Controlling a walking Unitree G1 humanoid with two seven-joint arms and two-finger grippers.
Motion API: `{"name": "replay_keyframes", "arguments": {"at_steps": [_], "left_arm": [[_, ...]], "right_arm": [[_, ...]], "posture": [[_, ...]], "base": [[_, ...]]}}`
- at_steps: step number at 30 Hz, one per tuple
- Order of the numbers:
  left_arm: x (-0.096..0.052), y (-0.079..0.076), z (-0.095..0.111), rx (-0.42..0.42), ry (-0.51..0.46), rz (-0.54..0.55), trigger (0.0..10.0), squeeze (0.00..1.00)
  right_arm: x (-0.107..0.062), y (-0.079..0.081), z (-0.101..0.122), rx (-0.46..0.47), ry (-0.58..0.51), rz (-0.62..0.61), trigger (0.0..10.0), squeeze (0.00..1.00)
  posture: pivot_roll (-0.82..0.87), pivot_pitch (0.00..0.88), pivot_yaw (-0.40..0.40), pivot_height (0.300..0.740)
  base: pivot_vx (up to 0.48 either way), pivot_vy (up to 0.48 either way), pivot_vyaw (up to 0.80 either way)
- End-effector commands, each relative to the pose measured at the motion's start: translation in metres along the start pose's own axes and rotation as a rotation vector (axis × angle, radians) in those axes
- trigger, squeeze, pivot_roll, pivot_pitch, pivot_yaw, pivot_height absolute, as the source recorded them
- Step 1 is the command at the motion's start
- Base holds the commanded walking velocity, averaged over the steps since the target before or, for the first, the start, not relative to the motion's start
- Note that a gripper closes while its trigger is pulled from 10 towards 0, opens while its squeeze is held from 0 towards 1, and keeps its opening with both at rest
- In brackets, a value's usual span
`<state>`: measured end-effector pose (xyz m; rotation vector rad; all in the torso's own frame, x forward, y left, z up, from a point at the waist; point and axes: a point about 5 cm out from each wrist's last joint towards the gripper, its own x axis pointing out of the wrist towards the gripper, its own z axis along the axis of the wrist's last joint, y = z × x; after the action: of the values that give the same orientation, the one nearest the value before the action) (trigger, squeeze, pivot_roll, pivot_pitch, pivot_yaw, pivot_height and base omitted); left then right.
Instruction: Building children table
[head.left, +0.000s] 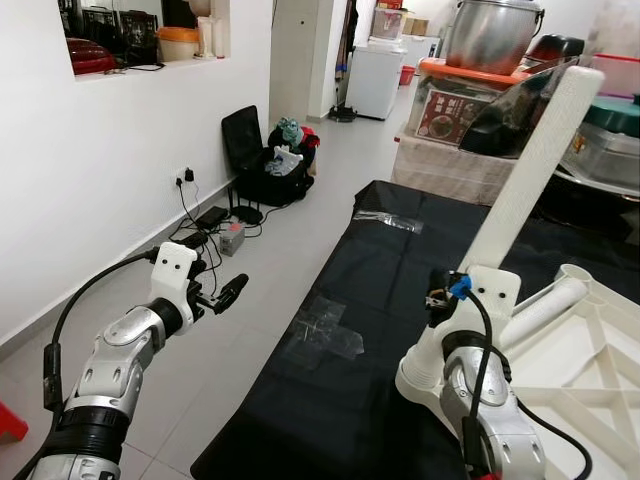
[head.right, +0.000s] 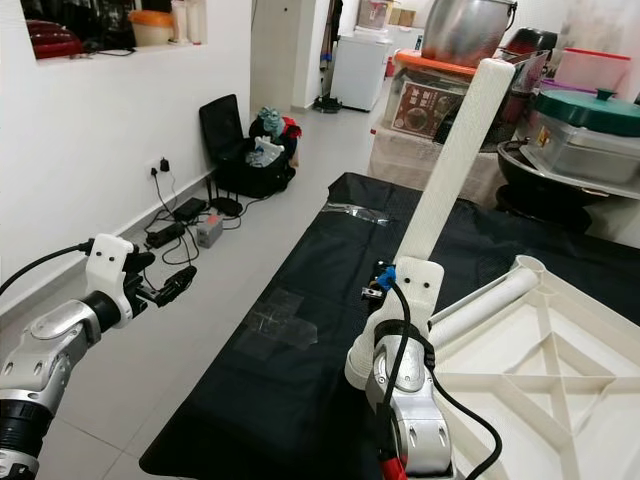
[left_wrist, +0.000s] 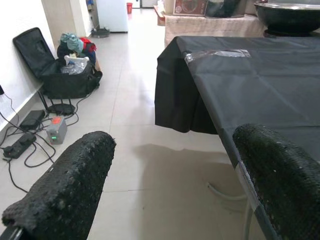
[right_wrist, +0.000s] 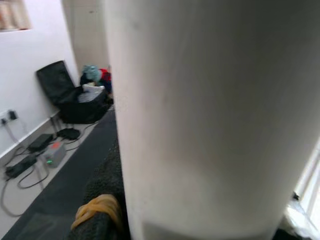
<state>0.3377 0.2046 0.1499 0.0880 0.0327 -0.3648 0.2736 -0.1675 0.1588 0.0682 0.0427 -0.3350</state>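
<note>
Left eye view puts the build early: the right hand (head.left: 445, 300) grips one white leg (head.left: 530, 165) upright beside the upturned tabletop (head.left: 590, 370) on the black-covered table (head.left: 400, 330), another leg (head.left: 545, 305) lies there, the left hand (head.left: 222, 297) hangs open.

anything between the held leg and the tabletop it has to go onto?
Nothing visible. The right gripper holds the white leg upright just beside the upturned tabletop; another leg lies on its near edge, possibly close to the path.
</note>
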Motion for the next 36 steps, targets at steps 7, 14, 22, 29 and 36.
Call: {"name": "replay_keyframes", "arguments": {"at_steps": [7, 14, 22, 29, 36], "left_arm": [[0.003, -0.002, -0.001, 0.003, 0.018, 0.010, 10.0, 0.00], [0.003, -0.001, -0.001, 0.004, 0.020, 0.018, 10.0, 0.00], [0.004, -0.002, -0.002, 0.004, 0.022, 0.018, 10.0, 0.00], [0.005, -0.002, -0.002, 0.006, 0.021, 0.018, 10.0, 0.00], [0.008, 0.000, 0.001, 0.009, 0.016, 0.018, 10.0, 0.00]], "right_arm": [[-0.009, -0.056, -0.067, -0.115, 0.349, -0.386, 10.0, 0.00], [-0.008, -0.057, -0.061, -0.118, 0.310, -0.420, 10.0, 0.00], [-0.008, -0.053, -0.059, -0.116, 0.294, -0.407, 10.0, 0.00], [0.008, -0.036, -0.023, -0.135, 0.099, -0.190, 10.0, 0.00], [0.019, -0.022, 0.037, -0.124, -0.079, 0.035, 10.0, 0.00]], "posture": [[0.05, 0.000, -0.081, 0.740], [0.04, 0.000, -0.079, 0.740], [0.04, 0.000, -0.078, 0.740], [0.04, 0.000, -0.074, 0.740], [0.04, 0.000, -0.079, 0.740]], "base": [[0.000, 0.000, 0.00], [0.000, 0.000, 0.00], [0.000, 0.000, 0.00], [0.000, 0.000, 0.00], [0.000, 0.000, 0.00]]}}
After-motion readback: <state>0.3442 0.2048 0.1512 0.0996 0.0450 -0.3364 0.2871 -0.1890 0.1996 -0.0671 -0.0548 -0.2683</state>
